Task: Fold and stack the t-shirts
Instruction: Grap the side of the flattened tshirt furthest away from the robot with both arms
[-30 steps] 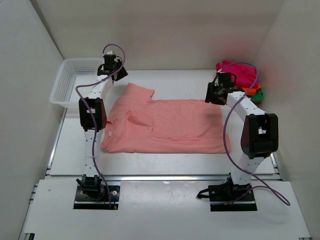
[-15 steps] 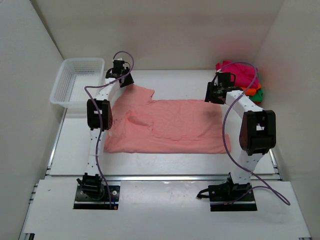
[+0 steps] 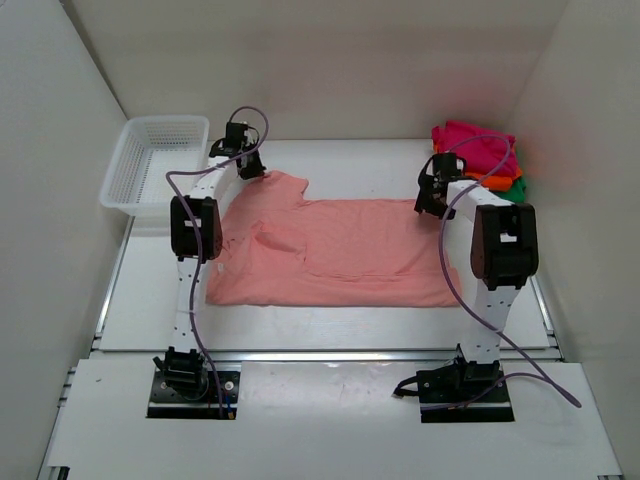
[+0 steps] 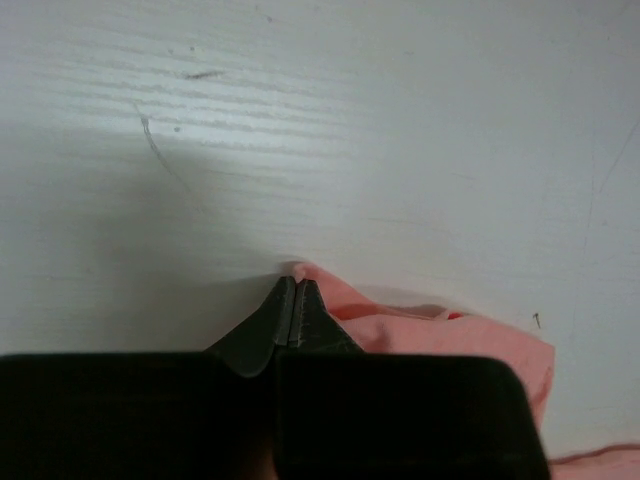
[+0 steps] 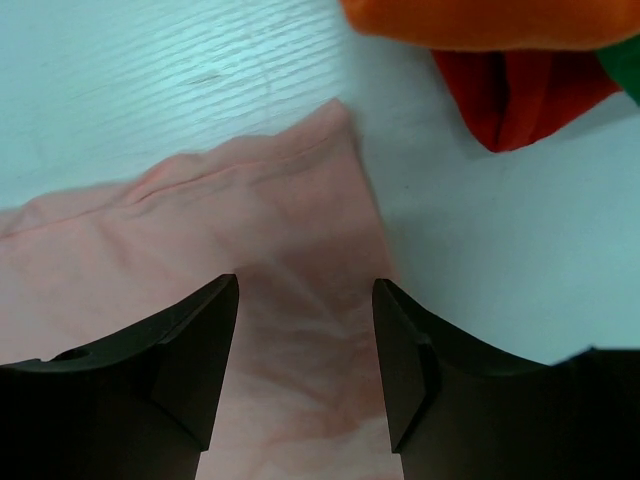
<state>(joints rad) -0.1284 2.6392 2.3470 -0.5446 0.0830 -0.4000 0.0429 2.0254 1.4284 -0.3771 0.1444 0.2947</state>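
Observation:
A salmon-pink t-shirt lies spread flat in the middle of the table. My left gripper is at its far left corner. In the left wrist view this gripper is shut, with a nub of the salmon-pink cloth pinched at its tips. My right gripper hovers over the shirt's far right corner. It is open, and the salmon-pink cloth lies flat under the gap between its fingers. Crumpled magenta, orange and green t-shirts are piled at the far right.
A white mesh basket stands at the far left, just left of my left arm. The orange shirt and a red fold of the pile lie close beyond my right gripper. White walls enclose the table on three sides.
My left gripper moved down to the shirt's far left corner and shut on the cloth. My right gripper shifted slightly over the far right corner and opened a little wider.

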